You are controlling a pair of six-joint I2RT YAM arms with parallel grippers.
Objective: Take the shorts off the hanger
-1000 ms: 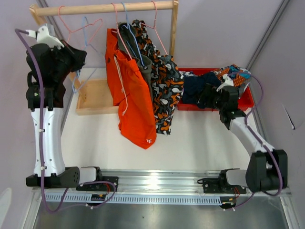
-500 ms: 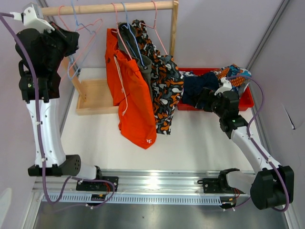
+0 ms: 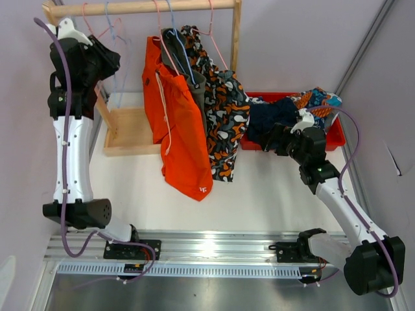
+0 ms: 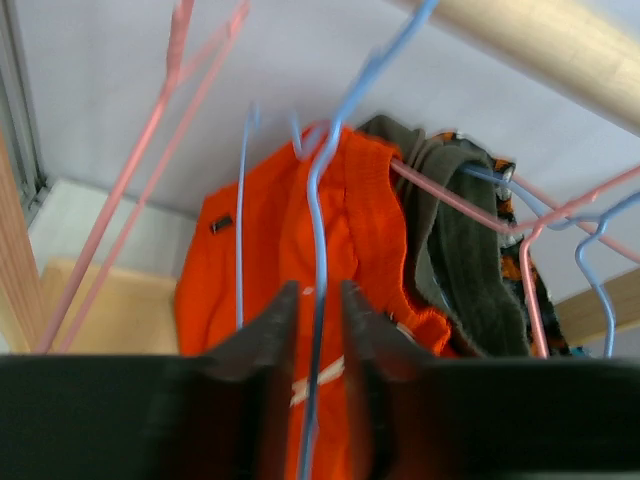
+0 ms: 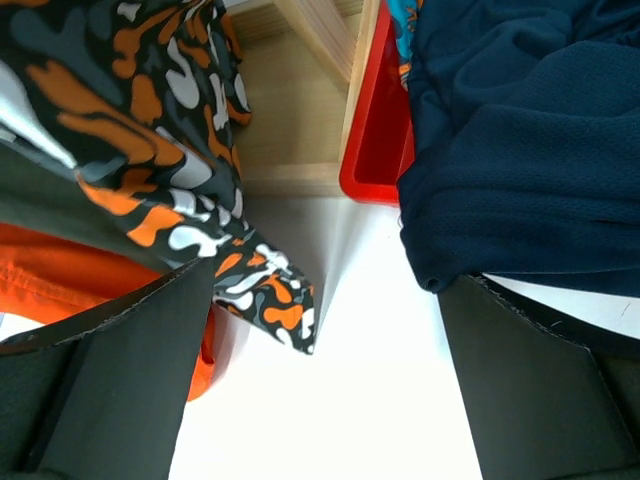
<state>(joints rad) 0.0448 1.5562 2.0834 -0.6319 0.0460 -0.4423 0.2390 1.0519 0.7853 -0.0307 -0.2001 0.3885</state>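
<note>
1 olive pr (image 3: 198,84) mostly behind orange pr (image 3: 183,136)

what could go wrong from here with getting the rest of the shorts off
1. The blue hanger sits between the left gripper's barely parted fingers; pulling away could snag it and drag it off the rail.
2. The orange shorts, olive shorts and patterned shorts hang bunched together; tugging one may pull its neighbours.
3. The navy shorts drape over the red bin's edge beside the open right gripper, which might drag them out.
</note>
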